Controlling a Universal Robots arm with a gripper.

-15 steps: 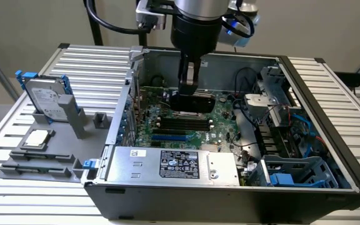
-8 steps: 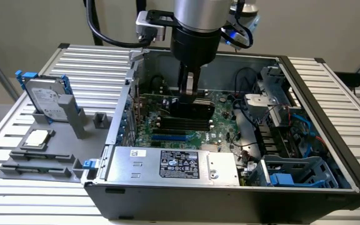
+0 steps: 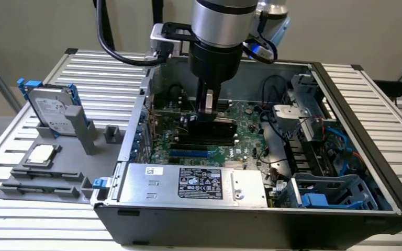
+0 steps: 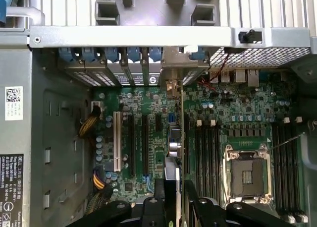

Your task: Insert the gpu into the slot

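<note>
End effector clamped on the gpu, down inside the open case!
The end effector [image 3: 210, 116] gripped the black gpu [image 3: 213, 132] at the exterior view's centre, over the green motherboard [image 3: 250, 117]. The blue slot [image 3: 190, 153] lay just below the card in frame, the silver power supply [image 3: 194, 183] lower still. The case [image 3: 257, 232] sat on the slatted counter [image 3: 47, 230].

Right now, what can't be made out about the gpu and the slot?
1. Exterior view: the lower edge of the gpu is hidden by the card's own body, so contact with the motherboard is unclear.
2. Exterior view: the gripper covers the card's top middle.
3. Wrist view: the card is edge-on and covers what lies under it. Whether it stands over the slot cannot be told.
</note>
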